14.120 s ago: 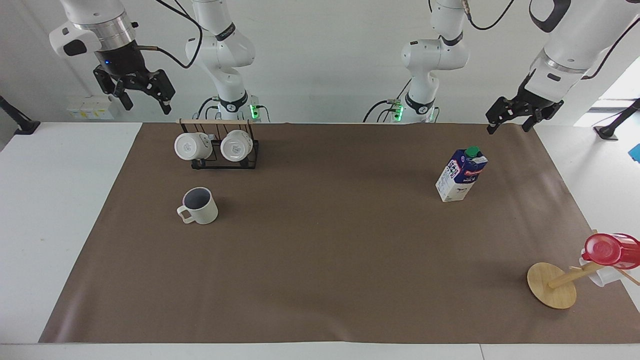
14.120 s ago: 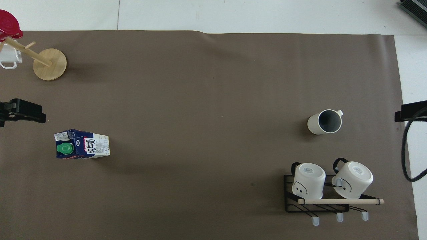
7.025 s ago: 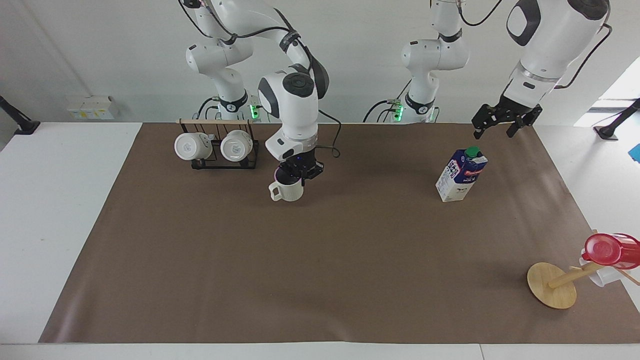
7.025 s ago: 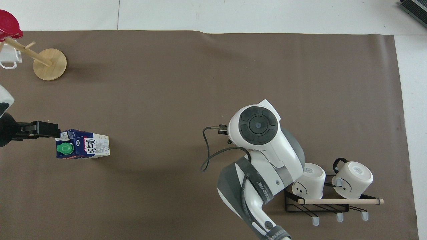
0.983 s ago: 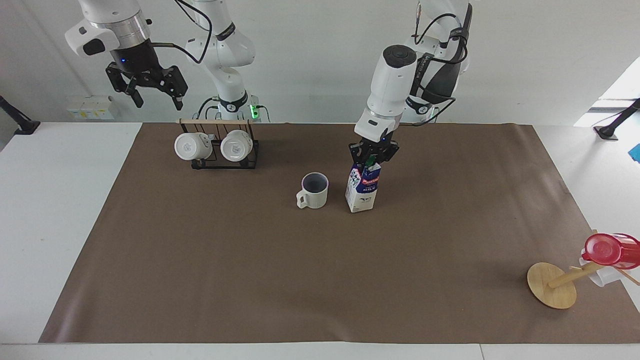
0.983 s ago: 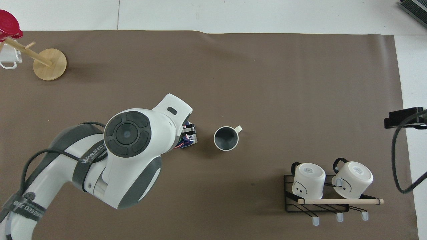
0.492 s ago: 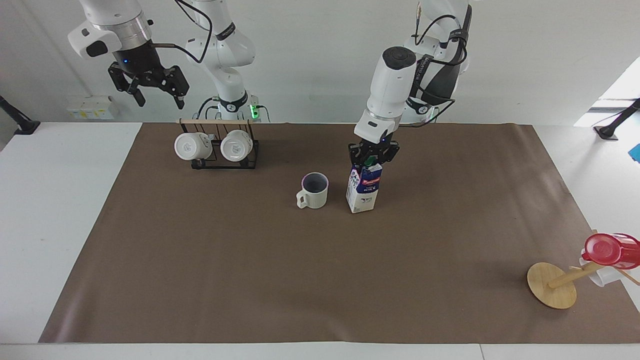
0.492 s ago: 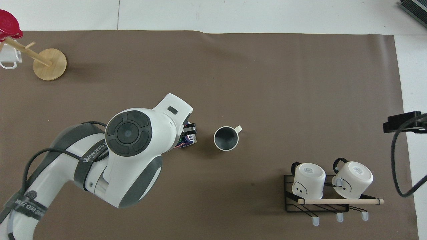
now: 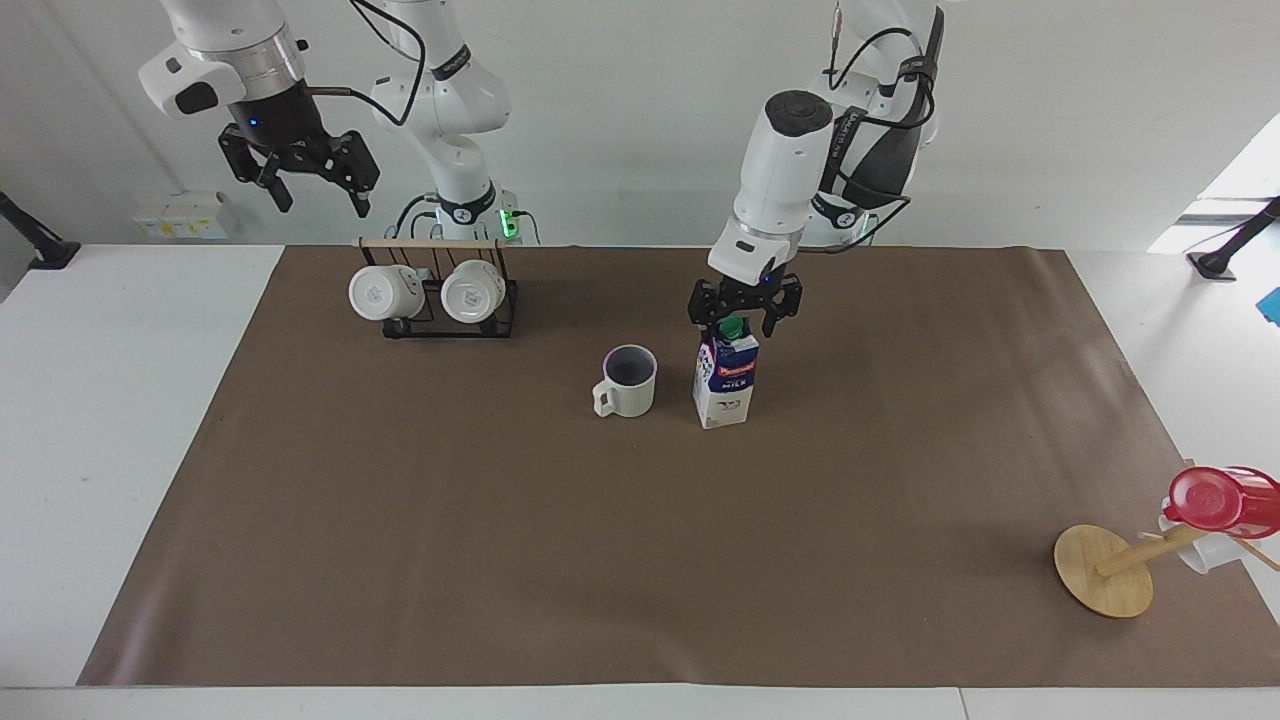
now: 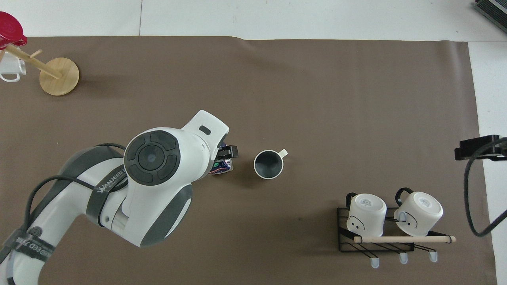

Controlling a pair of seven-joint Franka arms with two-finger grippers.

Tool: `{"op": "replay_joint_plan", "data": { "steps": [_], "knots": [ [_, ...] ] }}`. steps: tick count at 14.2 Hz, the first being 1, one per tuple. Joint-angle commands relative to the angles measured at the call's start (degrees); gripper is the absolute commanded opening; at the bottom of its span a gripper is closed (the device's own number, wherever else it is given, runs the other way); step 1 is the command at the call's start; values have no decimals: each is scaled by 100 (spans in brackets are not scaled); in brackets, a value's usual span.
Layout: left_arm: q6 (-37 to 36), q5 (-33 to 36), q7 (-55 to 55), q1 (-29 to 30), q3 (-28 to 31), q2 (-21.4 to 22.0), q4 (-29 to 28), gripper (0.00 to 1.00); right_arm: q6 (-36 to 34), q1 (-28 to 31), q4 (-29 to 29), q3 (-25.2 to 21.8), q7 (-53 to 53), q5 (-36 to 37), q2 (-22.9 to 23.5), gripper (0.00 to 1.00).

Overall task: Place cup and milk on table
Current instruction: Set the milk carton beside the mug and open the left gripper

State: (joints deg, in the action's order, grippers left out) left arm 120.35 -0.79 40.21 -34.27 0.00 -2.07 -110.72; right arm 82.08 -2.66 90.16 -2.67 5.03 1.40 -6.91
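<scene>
1. Brown sheet covers most of the wide white table, with a pale wall at the robots' end.
2. The milk stands upright on the sheet near the table's middle, green cap up.
3. The cup sits upright just beside the milk, toward the right arm's end, not touching it, its handle turned away from the carton.
4. The left gripper hangs directly over the milk's cap, its fingers spread wide on either side of the cap and gripping nothing.
5. The right gripper waits high above the table's edge near the black mug rack, fingers apart and empty.
6. Two white mugs hang on that rack.
7. A wooden mug tree with a red cup stands at the left arm's end.
</scene>
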Motion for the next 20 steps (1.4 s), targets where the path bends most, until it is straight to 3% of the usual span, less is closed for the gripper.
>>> {"op": "replay_joint_plan", "data": {
  "steps": [1, 5, 8, 20],
  "knots": [
    [-556, -53, 14, -10, 70, -39, 446, 100, 54, 64, 177, 12, -143, -88, -153, 100],
    [-1091, -36, -100, 271, 114, 14, 823, 100, 54, 64, 186, 21, -125, -88, -144, 100],
    [-1522, -9, -907, 595, 131, -21, 1254, 100, 54, 64, 177, 21, -125, -88, -144, 100],
    [-2490, 43, -3149, 2161, 149, 31, 2063, 100, 62, 64, 186, 12, -108, -88, -153, 100]
  ]
}}
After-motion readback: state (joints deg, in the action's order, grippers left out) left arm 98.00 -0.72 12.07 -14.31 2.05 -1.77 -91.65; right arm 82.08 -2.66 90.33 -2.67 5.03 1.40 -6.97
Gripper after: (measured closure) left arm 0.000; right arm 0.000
